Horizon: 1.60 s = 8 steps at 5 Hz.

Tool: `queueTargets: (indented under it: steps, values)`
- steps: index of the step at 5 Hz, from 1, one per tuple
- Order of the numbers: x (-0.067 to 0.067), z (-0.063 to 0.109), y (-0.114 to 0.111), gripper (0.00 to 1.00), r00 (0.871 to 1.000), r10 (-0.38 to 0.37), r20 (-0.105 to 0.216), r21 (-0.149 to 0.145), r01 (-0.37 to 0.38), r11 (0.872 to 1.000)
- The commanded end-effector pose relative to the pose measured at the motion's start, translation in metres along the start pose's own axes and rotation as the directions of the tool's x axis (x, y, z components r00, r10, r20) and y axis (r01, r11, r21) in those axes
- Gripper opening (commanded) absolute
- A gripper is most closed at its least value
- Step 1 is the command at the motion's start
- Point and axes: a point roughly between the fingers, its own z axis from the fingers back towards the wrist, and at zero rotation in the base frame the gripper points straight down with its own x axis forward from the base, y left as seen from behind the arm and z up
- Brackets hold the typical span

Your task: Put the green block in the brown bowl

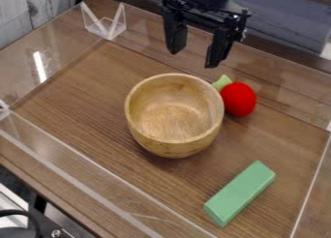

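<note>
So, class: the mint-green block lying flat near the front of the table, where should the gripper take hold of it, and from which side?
Probably from straight above, at the middle of the green block, jaws closing across its narrow width. It lies flat, long and slim, angled diagonally, so the open gripper would need to turn to match. Nothing touches its long sides; the brown bowl sits apart.

A dark wood-grain bench (77, 87) fills the view, fenced by low clear acrylic walls (52, 150) that catch pale glare. At eleven o'clock a small clear folded stand (104, 22) sits. At one o'clock, a grey-blue surface (291, 14) lies beyond.
</note>
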Motion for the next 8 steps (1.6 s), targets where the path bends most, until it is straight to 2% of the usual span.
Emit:
queueTargets:
  steps: [1, 2, 4, 5, 6, 7, 8]
  values:
    - [-0.004, -0.017, -0.001, 1.0, 0.999, -0.037, -0.03, -0.005, 0.036, 0.999]
    - [-0.02, -0.024, -0.027, 1.0, 0.996, -0.077, -0.039, -0.015, 0.076, 0.997]
    - [-0.054, -0.032, -0.104, 1.0, 0.997, -0.07, -0.015, -0.02, 0.07, 0.997]
    - [-0.063, -0.046, -0.131, 1.0, 0.999, -0.043, -0.005, -0.031, 0.043, 0.999]
    - [-0.069, -0.067, -0.133, 1.0, 1.0, -0.023, -0.001, -0.022, 0.023, 0.999]
    - [-0.071, -0.085, -0.13, 1.0, 1.0, -0.002, 0.018, -0.014, 0.002, 1.0]
    - [-0.07, -0.097, -0.121, 1.0, 0.998, -0.056, 0.029, -0.002, 0.056, 0.998]
